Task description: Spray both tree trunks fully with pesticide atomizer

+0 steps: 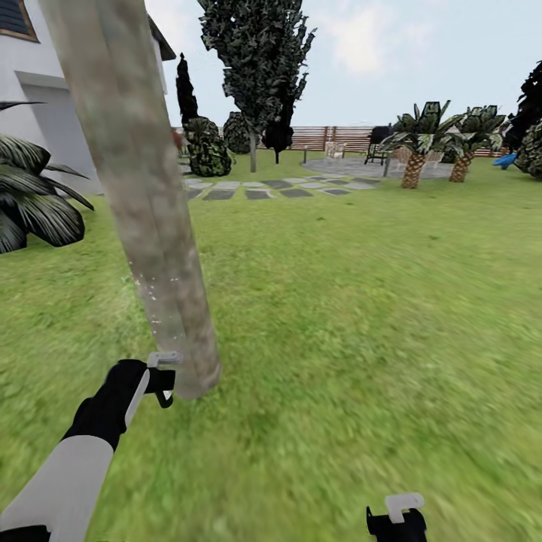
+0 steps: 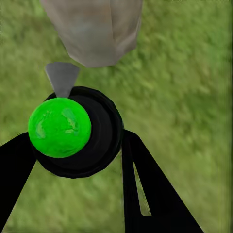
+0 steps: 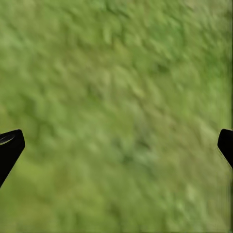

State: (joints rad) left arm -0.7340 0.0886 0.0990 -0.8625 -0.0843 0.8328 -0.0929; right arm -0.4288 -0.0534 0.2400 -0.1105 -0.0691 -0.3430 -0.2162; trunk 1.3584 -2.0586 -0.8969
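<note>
A thick, mottled grey-brown tree trunk (image 1: 143,196) rises close in front of me at the left, leaning across the head view, with small pale specks on its lower part. My left gripper (image 1: 161,385) is right beside the trunk's base (image 2: 94,34). It is shut on the pesticide atomizer (image 2: 73,131), a black round body with a bright green top and a grey nozzle (image 2: 61,77) pointing at the trunk. My right gripper (image 1: 397,519) hangs low over bare grass, open and holding nothing, its fingertips (image 3: 9,148) far apart. Another tall tree (image 1: 254,60) stands far back.
Grass lawn (image 1: 361,301) stretches to the right and ahead. A dark leafy plant (image 1: 30,196) and a white house wall (image 1: 45,113) lie at the left. Grey stepping stones (image 1: 263,188), short palms (image 1: 414,150) and a brown slat fence (image 1: 331,138) sit far back.
</note>
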